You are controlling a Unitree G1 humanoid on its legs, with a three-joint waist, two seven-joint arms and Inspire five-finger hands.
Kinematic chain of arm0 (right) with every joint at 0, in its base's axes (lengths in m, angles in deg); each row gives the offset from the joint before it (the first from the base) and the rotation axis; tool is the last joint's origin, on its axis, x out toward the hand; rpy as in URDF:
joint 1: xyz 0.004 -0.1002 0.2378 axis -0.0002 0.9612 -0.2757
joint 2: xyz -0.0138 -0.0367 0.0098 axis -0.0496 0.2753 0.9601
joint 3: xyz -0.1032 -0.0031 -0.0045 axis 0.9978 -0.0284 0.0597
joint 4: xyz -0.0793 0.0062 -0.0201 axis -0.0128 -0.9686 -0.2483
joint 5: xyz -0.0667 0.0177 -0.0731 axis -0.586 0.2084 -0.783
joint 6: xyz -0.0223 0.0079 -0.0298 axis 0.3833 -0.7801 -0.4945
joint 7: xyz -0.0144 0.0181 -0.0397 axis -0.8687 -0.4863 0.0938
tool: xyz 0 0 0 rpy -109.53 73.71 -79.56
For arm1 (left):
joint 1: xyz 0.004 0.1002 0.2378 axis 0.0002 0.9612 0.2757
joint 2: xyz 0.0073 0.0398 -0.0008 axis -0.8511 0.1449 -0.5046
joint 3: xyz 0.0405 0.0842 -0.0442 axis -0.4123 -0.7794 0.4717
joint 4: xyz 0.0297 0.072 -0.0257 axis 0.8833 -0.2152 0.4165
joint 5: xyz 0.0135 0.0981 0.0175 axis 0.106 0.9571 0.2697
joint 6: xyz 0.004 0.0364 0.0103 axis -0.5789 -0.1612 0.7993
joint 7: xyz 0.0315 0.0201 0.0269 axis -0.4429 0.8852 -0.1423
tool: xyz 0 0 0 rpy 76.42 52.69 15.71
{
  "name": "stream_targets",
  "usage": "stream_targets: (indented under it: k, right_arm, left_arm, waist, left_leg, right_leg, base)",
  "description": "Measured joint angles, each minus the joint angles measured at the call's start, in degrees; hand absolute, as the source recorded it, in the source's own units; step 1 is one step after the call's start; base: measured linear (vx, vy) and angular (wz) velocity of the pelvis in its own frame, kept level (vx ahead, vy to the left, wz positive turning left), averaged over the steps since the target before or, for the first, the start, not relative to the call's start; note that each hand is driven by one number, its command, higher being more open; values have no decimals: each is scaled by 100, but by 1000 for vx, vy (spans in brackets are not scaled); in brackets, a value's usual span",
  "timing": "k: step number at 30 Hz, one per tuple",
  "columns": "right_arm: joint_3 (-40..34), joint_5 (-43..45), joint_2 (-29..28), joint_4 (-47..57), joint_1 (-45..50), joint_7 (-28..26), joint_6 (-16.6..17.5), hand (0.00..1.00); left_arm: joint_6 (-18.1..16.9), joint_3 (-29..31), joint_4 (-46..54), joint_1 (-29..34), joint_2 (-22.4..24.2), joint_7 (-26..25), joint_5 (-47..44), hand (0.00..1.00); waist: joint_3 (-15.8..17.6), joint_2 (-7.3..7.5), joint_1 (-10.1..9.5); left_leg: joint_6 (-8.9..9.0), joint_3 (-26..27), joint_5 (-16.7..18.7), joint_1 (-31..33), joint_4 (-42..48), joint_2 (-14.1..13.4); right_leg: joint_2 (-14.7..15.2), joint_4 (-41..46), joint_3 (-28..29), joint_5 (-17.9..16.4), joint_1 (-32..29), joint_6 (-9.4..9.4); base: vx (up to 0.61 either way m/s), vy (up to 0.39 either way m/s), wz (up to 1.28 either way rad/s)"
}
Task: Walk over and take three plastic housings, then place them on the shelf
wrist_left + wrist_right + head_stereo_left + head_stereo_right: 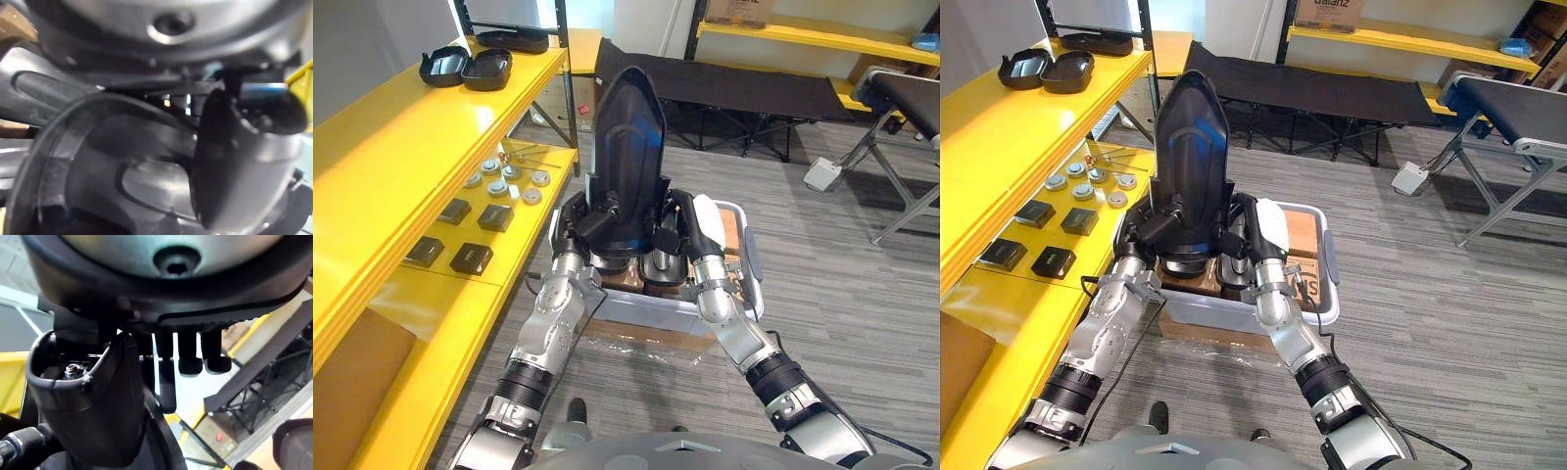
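A tall black plastic housing [626,147] stands upright between my two hands, above a grey bin [751,266]. My left hand [597,223] grips its lower left side, thumb across the front. My right hand [690,230], with a white cover on its back, clamps the lower right side. In the right wrist view the housing's edge runs between the thumb [93,401] and the fingers [190,352]. More dark housings [658,264] lie in the bin under my hands. On the yellow shelf's top board [431,127] at the left rest two black housings [468,67] and a third one [514,39] further back.
The lower yellow shelf board [431,333] carries small black boxes [470,258] and round metal parts [509,176]. A black folding cot [734,93] stands behind the bin. A white box [822,173] lies on the carpet by a metal-framed bench [901,98] at the right.
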State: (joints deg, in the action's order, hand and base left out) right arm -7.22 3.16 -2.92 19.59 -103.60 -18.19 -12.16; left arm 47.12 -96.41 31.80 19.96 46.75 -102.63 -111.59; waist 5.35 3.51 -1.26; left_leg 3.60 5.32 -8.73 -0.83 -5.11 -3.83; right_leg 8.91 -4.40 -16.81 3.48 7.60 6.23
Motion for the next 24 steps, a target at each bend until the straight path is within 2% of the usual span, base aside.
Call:
stream_targets:
  k: [4, 5, 13, 19, 24]
  right_arm:
    - [-1, -4, 52, 17, 1, 68, 169, 0]
    - [-1, -4, 59, 18, 2, 97, 210, 100]
    - [35, -6, 60, 75, 41, 142, 385, 100]
    - [128, 70, 19, 170, 131, 266, 412, 100]
    - [80, 224, -45, 412, 203, 345, 295, 100]
  left_arm:
    - [-58, 54, 0, 0, -42, 238, -194, 0]
    - [-90, 55, 0, 0, -51, 275, -216, 0]
    - [-131, 21, 0, -13, -148, 376, -334, 0]
    - [-397, -172, 5, -15, -89, 365, -365, 0]
    - [-626, -286, 98, -14, 107, -72, 281, 0]
  waist:
    - [0, -1, 14]
    - [1, -1, 14]
    - [2, -3, 61]
    - [13, -21, 59]
    - [22, -35, 48]
  left_leg:
    - [7, 38, 7, 0, 1, -4]
    - [8, 48, 8, 0, 1, -5]
    - [18, 59, 19, 5, 7, -6]
    - [20, 65, 27, 11, 13, -6]
    - [22, 86, 50, -10, 4, -10]
  right_leg:
    - [0, 0, 31, -1, -16, -2]
    - [0, 0, 43, -1, -22, -2]
    - [2, 0, 55, -1, -32, -2]
    - [2, 1, 68, -3, -39, -4]
    - [0, 1, 130, -10, -43, -15]
  base:
    - [0, 0, -2]
    - [0, 0, -5]
    - [0, 0, 0]
    - [0, 0, 0]
    - [-8, -1, -4]
